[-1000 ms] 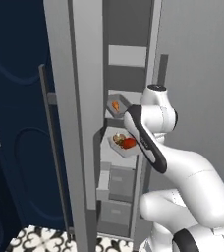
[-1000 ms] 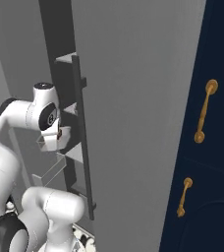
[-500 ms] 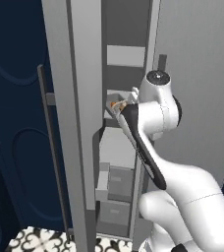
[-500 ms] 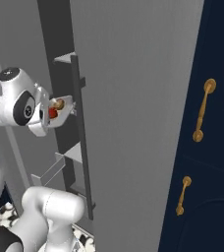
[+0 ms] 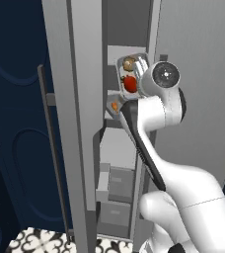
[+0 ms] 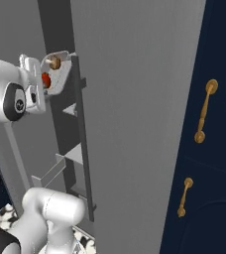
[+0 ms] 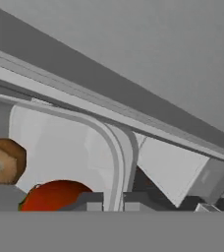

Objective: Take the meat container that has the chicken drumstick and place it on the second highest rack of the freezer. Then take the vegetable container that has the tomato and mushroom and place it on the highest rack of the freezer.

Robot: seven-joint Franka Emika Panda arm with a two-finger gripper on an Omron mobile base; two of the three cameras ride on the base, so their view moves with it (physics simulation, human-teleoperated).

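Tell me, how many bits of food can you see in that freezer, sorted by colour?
Red: 1, the tomato in the tray the tool holds up.
Tan-brown: 1, the mushroom beside it in the same tray.
Orange-brown: 1, the chicken drumstick on a lower ledge.
Total: 3.

Tomato, mushroom in raised tray

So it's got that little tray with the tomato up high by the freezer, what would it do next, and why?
Probably push the tray further in, over the highest rack, then lower it. The claw grips the tray's rim, with the tomato and mushroom inside, and it hangs tilted at the open freezer, not resting flat. The chicken drumstick sits just below.
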